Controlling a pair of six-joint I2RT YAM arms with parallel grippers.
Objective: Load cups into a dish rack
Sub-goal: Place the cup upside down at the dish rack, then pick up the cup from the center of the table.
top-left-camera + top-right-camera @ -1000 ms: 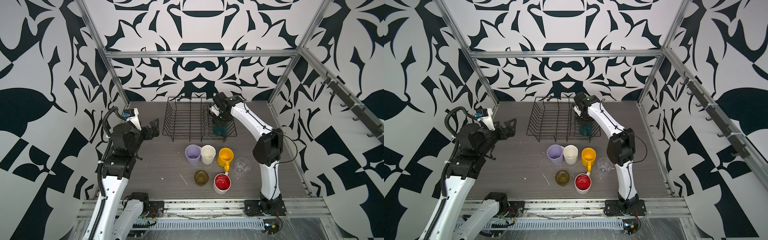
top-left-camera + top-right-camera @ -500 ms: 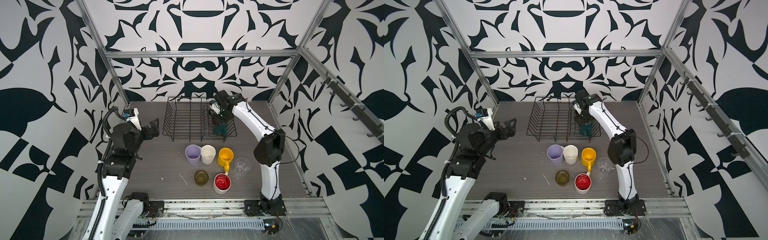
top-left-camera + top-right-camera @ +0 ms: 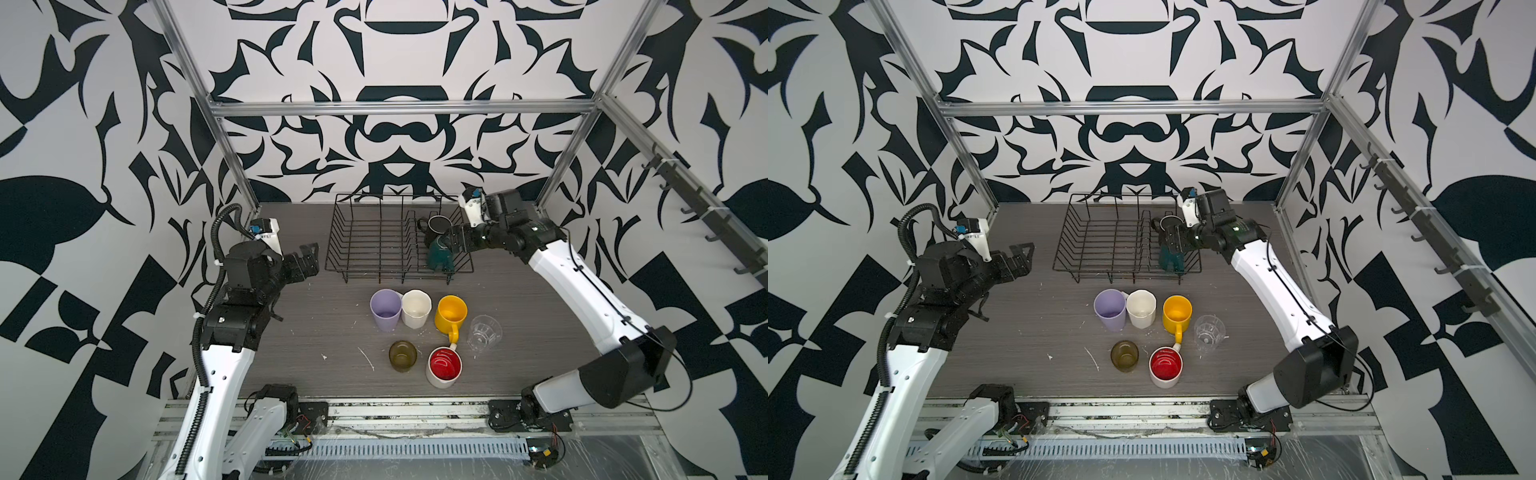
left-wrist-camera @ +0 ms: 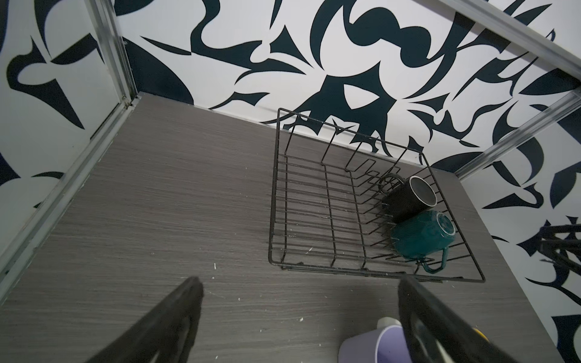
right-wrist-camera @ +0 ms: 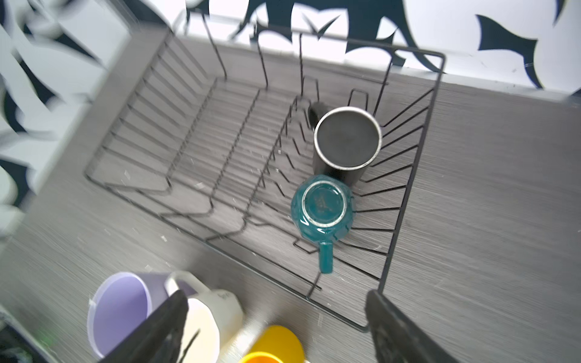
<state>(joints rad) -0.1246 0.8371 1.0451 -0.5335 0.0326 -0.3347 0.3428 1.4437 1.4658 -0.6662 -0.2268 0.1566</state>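
The black wire dish rack [image 3: 361, 241] stands at the back of the table. At its right end a dark-green mug [image 5: 320, 206] sits upside down, handle toward the front. A black mug [image 5: 347, 138] leans right behind it. My right gripper [image 3: 452, 241] hovers just above the green mug, open and empty; in the right wrist view its fingers [image 5: 169, 317] spread wide apart. In front of the rack stand a lilac tumbler [image 3: 386, 309], white faceted mug [image 3: 415, 307], yellow mug [image 3: 451, 313], clear glass [image 3: 483, 332], olive glass [image 3: 402, 355] and red-inside mug [image 3: 444, 368]. My left gripper [image 3: 307, 257] hangs open left of the rack.
Patterned walls and aluminium frame posts [image 3: 232, 145] close in the back and sides. A metal rail [image 3: 415, 409] with both arm bases runs along the front edge. Bare table [image 3: 324, 324] lies between the left arm and the cups.
My right gripper has opened off the dark-green mug, which stays in the rack, and the arm has drawn back to the right. The left arm has barely moved.
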